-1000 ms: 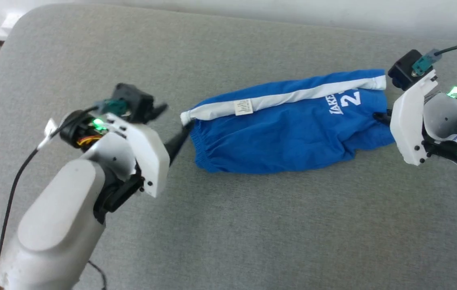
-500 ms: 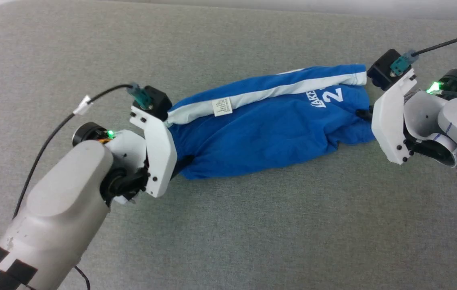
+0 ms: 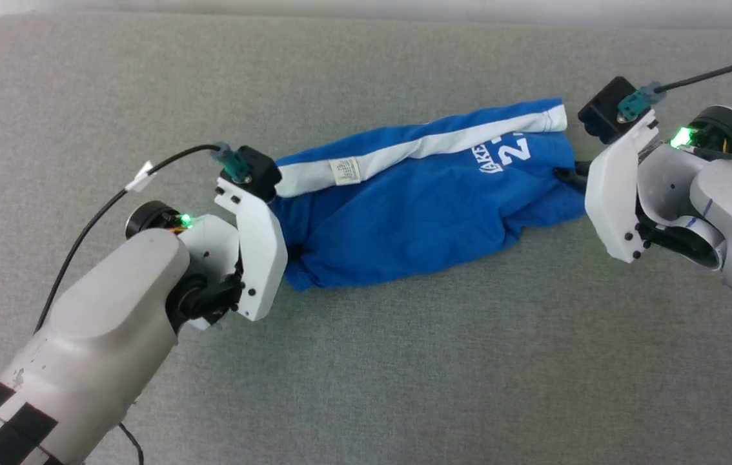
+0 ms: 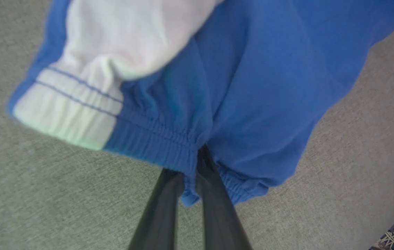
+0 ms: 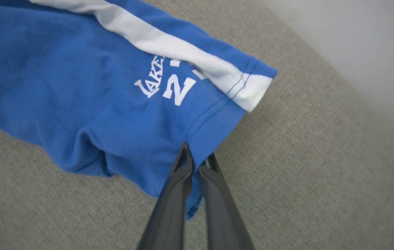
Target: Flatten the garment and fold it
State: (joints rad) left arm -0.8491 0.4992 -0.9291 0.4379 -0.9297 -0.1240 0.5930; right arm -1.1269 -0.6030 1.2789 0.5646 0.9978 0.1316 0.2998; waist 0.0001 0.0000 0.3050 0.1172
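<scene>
**Thin pinches on a roped garment: a hard pull could slip**

The garment [image 3: 417, 194] lies stretched across the middle of the grey cushion [image 3: 405, 361], nearer the cushion's far edge. It is bunched lengthwise, with its white side stripe [image 3: 443, 139] rolled on top.

The left gripper [image 4: 190, 166] is closed on the gathered waistband [image 4: 155, 139], its fingers nearly together with elastic between them. The right gripper [image 5: 197, 152] is pinched narrow on the leg hem [image 5: 218, 114] and takes only a small bite near the edge.

That bite looks the weaker hold. A harder pull apart would likely drag the hem free, and the elastic would draw the cloth into a heap. Pulling from one point at each end may also rope the fabric rather than spread it.

Nothing on the cushion serves as a container; the garment rests bare on the upholstery.
</scene>
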